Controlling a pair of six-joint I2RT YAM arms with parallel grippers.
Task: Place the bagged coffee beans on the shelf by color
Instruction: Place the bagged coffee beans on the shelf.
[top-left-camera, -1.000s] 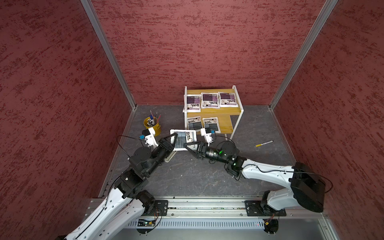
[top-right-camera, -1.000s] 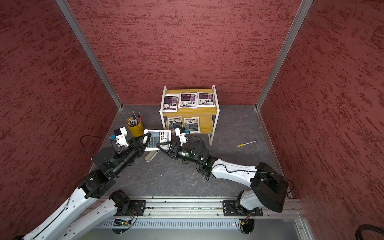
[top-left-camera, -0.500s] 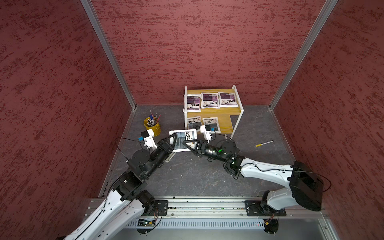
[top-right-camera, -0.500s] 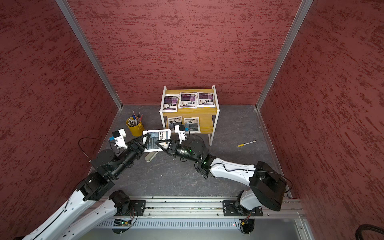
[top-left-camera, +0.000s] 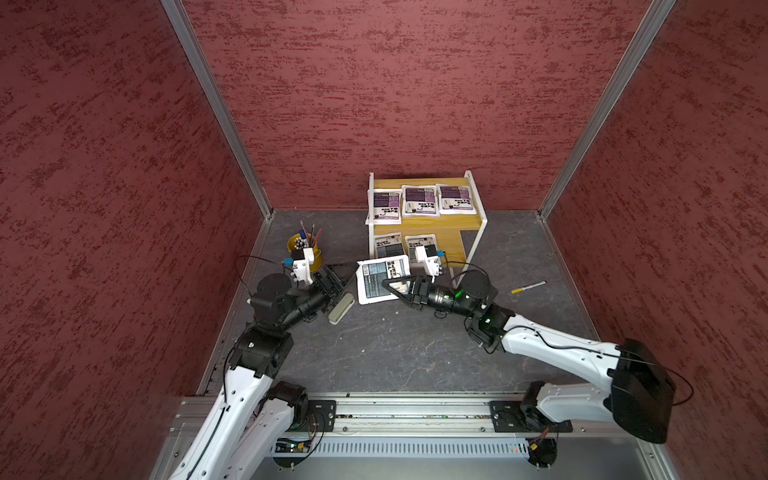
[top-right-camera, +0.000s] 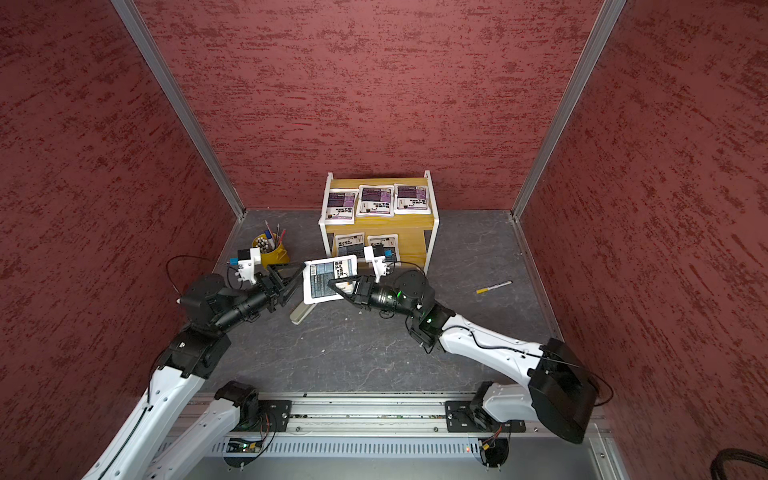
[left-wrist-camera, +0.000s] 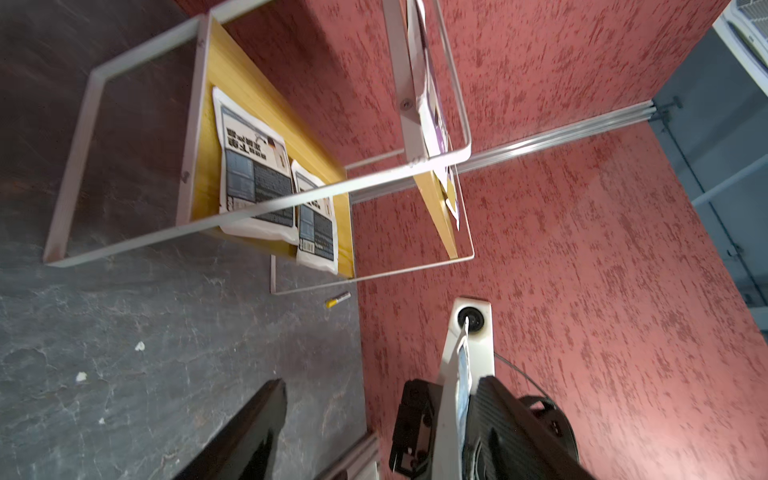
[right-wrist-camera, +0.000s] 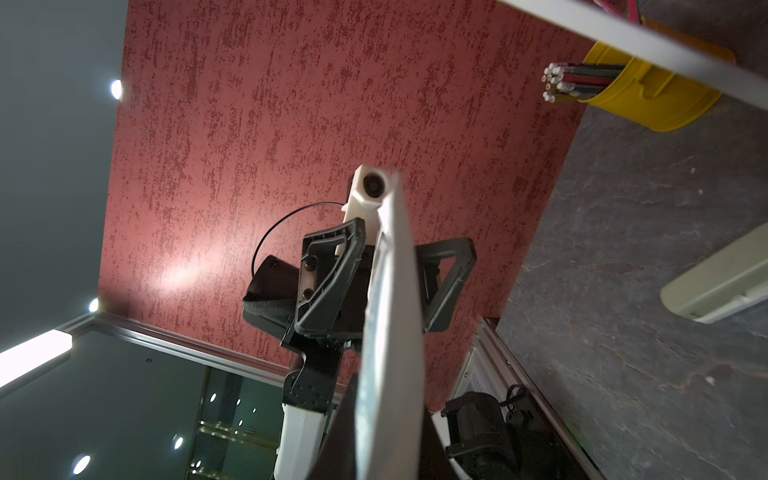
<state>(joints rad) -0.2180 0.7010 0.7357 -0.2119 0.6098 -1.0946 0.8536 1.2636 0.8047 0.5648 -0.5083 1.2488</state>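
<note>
A grey-blue coffee bag (top-left-camera: 380, 279) (top-right-camera: 326, 277) hangs above the floor in front of the shelf (top-left-camera: 457, 220) (top-right-camera: 415, 227), with my right gripper (top-left-camera: 390, 286) (right-wrist-camera: 390, 415) shut on its right side. My left gripper (top-left-camera: 340, 283) (left-wrist-camera: 382, 386) stands open at the bag's left edge. In the left wrist view that bag (left-wrist-camera: 460, 382) shows edge-on beside one finger. Three purple bags (top-left-camera: 420, 200) lie on the top board. Two grey-blue bags (top-left-camera: 388, 246) (left-wrist-camera: 253, 166) lie on the lower board.
A yellow pen bucket (top-left-camera: 305, 254) (right-wrist-camera: 648, 95) stands left of the shelf, close behind my left wrist. A grey-green case (top-left-camera: 340, 308) (right-wrist-camera: 715, 286) lies on the floor under the left gripper. A yellow pen (top-left-camera: 528, 286) (left-wrist-camera: 337, 299) lies to the right.
My right gripper has shut on the bag. My left gripper, which held the bag, has opened and let go; the bag stays in about the same place.
</note>
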